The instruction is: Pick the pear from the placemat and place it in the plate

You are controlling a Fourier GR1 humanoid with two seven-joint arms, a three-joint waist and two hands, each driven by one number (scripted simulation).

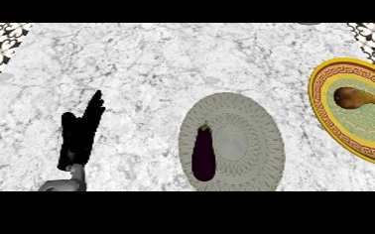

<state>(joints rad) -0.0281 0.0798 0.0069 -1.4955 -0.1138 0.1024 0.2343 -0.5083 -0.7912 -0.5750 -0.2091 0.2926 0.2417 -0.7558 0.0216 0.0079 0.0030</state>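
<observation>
Pear (pixel 353 97) lies in the plate (pixel 320 110), apparently released; I see my left robot hand (pixel 81 134) resting straight-fingered, right unseen. Next, I'd just confirm placement.

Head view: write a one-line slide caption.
Brown pear on yellow-rimmed plate; purple aubergine on round grey placemat; left hand resting open.

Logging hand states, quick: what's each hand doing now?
Left hand: open, fingers straight, holding nothing, resting at lower left.
Right hand: not in view.
</observation>
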